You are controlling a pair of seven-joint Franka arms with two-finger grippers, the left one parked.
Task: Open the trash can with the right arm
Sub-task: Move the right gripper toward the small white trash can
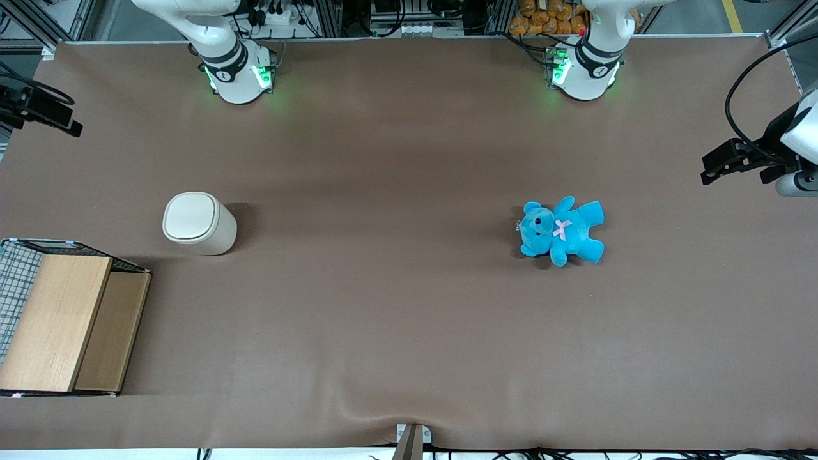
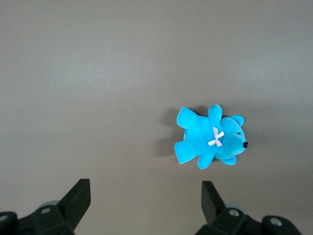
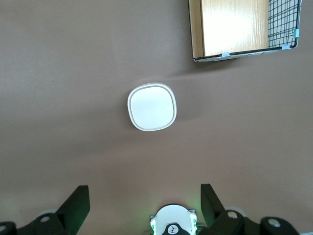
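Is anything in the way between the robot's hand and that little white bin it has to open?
Nothing visible is. The hand hangs open high above the table, and the right wrist view looks straight down on the trash can with its lid shut. The wire basket stands beside the bin, apart from it.

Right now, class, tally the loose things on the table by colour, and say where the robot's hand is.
Cream-white: 1, the trash can, lid shut
Blue: 1, the teddy bear
Wood and wire: 1, the basket
Total: 3
The hand is open, high above the trash can.

blue teddy bear [image 1: 561, 230], wood-topped wire basket [image 1: 61, 326]
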